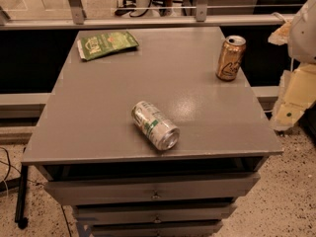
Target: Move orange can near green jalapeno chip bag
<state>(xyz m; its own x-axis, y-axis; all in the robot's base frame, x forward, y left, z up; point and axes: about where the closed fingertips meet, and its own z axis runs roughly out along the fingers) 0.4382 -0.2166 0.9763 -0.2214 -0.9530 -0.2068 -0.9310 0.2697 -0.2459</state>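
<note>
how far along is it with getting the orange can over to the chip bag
Nothing looks done yet. The orange can stands upright near the right edge of the table, far from the green jalapeno chip bag at the far left corner. The gripper hangs beyond the table's right side, apart from the can. Left: grasp the can, carry it across, set it by the bag.

White rounded arm (305,29), perhaps cream gripper (296,98) at right edge

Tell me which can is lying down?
The silver and green can near the front of the table lies on its side; the orange can stands upright. The end effector is beyond its right side.
</note>
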